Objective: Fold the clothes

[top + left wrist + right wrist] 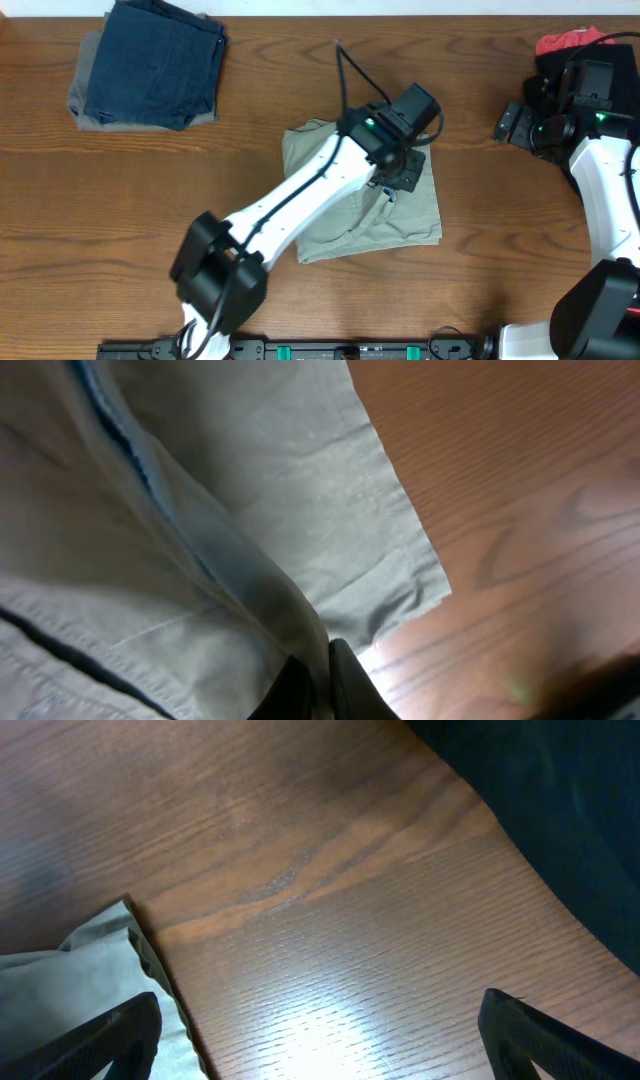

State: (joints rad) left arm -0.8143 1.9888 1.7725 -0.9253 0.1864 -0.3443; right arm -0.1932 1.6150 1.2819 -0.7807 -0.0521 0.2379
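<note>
Khaki-beige shorts (400, 215) lie folded in the middle of the table. My left gripper (398, 172) is over their upper right part, shut on a fold of the khaki cloth (200, 550); its two black fingers (322, 680) pinch the fabric. The shorts' hem edge ends on bare wood in the left wrist view. My right gripper (512, 124) is open and empty at the far right, above the table (330, 950). A corner of the khaki shorts (90, 960) shows at the left of the right wrist view.
A folded stack of navy denim over grey cloth (150, 65) sits at the back left. Red and black cloth (565, 45) lies at the back right behind my right arm. A dark shape (560, 810) fills the right wrist view's upper right.
</note>
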